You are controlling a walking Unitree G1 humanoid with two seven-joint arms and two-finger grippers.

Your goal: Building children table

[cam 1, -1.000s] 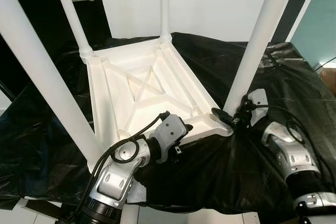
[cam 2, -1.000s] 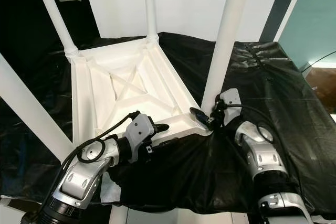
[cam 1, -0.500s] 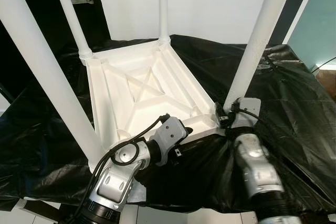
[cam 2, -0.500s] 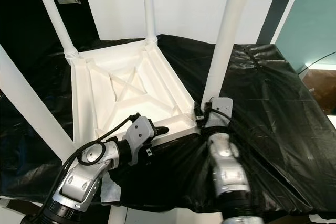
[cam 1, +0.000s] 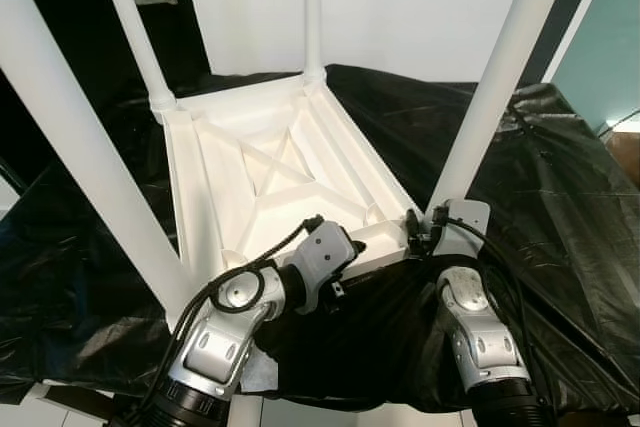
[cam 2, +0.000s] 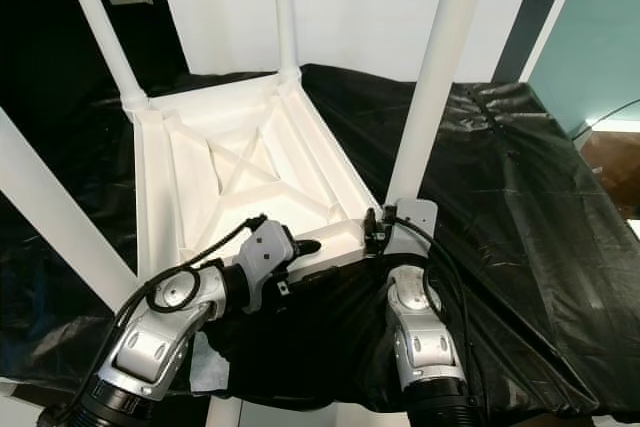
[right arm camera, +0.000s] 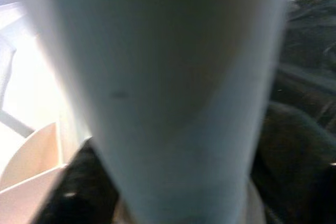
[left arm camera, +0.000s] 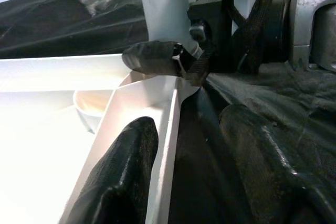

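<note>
Straddling the near rim of the upturned white tabletop (cam 1: 270, 187), my left gripper (left arm camera: 181, 177) had one black finger (left arm camera: 123, 177) inside the frame and the other on the black sheeting (cam 1: 540, 167) outside it. The fingers stood apart with the thin plastic edge between them, near it but not clearly pressing on it. From the head views the same gripper sat at the tabletop's near edge, close to its near right corner.

Just beyond, at that near right corner, my right gripper (cam 2: 380, 232) was wrapped around the foot of the near right leg (cam 1: 495, 87), where the leg meets its socket. In the left wrist view one of its black fingers (left arm camera: 155, 59) curved across the front of the leg's base, touching it. The right wrist view was taken up by the pale leg, blurred and very close, with dark finger shapes on either side, so the fingers looked closed on the leg.

The near left leg (cam 1: 85, 137) rose steeply from the near left corner. Farther off, the far left leg (cam 1: 135, 32) and the far right leg (cam 1: 313, 12) stood in their sockets at the back corners. Crossed ribs stiffened the tabletop's underside.

No brand, label or writing could be read anywhere on the plastic or the sheeting.
</note>
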